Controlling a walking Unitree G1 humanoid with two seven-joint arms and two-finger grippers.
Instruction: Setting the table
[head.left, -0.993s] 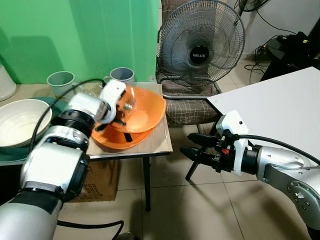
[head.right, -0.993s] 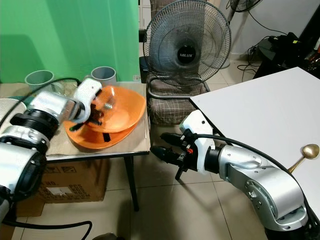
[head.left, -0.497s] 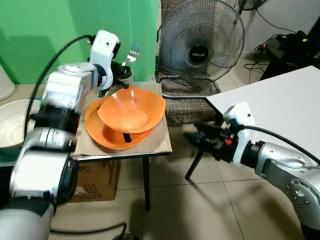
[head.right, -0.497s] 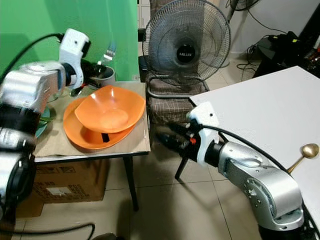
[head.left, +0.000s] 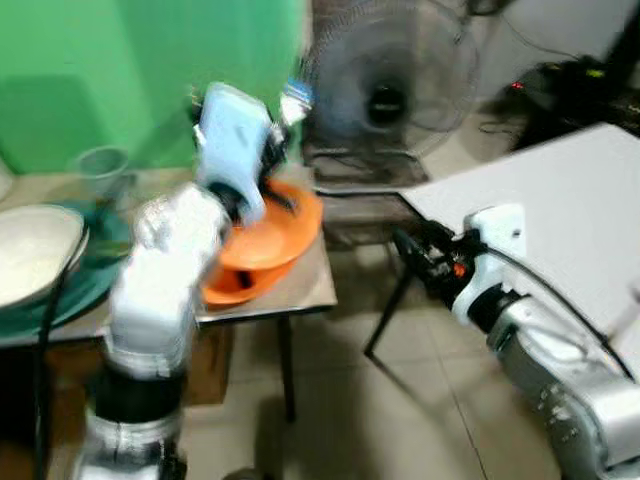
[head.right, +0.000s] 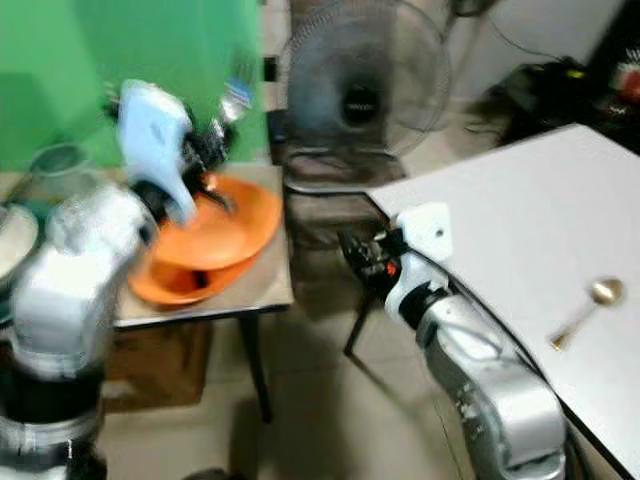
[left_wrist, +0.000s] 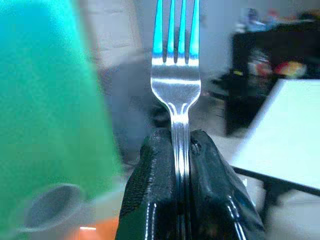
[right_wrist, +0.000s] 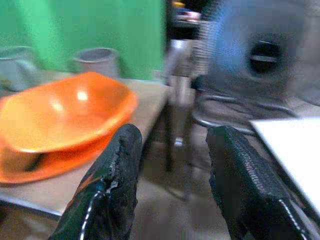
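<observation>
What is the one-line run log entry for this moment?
left gripper: jaws shut on fork, raised above orange bowl | right gripper: jaws open, empty | spoon on white table

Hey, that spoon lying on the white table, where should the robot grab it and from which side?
Judging by its pose, take the spoon by its thin handle, from above: it lies flat on the white table, so fingers should straddle the handle rather than the rounded bowl.

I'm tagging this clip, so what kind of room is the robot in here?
Probably a lived-in home room, not a proper kitchen: a standing fan on tiled floor, a small side table with orange bowls, and a white table holding a spoon.
</observation>
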